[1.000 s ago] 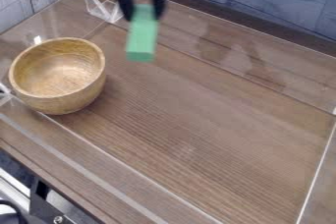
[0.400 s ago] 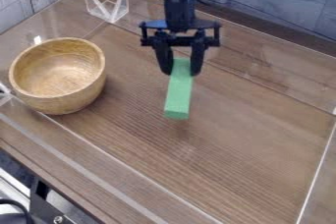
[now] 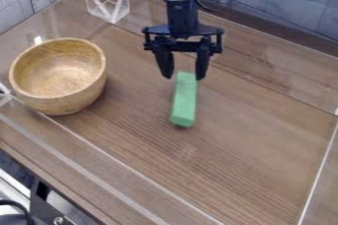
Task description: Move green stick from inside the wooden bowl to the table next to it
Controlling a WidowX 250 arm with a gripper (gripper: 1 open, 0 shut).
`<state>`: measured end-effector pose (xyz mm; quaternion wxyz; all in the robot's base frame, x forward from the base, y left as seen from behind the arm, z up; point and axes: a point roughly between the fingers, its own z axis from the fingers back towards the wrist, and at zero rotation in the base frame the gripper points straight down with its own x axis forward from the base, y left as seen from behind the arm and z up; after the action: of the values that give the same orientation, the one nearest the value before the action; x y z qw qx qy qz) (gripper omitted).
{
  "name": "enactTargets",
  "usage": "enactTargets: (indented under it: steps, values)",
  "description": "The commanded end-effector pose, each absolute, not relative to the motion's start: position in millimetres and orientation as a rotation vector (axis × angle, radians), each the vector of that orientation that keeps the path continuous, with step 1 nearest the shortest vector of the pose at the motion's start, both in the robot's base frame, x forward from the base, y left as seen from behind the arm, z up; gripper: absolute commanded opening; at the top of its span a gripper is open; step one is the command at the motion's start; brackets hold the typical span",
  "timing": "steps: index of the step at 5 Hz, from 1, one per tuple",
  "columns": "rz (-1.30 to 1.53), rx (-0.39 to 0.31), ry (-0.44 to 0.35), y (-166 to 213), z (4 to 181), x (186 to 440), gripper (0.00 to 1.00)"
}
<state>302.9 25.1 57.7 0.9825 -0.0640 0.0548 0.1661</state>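
Green stick (image 3: 185, 100) lies on the table (image 3: 235, 160), below the open claw (image 3: 184, 71).

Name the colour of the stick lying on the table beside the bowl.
Bright green, slightly minty; the stick shows best in the camera view.

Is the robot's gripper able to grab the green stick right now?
Probably yes: the gripper looks open just over one end of the green stick, and nothing seems to be between them.
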Motion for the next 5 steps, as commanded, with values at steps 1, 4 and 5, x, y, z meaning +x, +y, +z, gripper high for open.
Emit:
enactTargets:
  steps: [1, 4, 5]
  values:
    - [0.284, -0.138, 0.058, 22, 78.4, 313, 1.0]
    - [0.208, -0.162, -0.072, 12, 111.3, 310, 1.0]
    - [0.121, -0.148, -0.112, 22, 109.1, 314, 1.0]
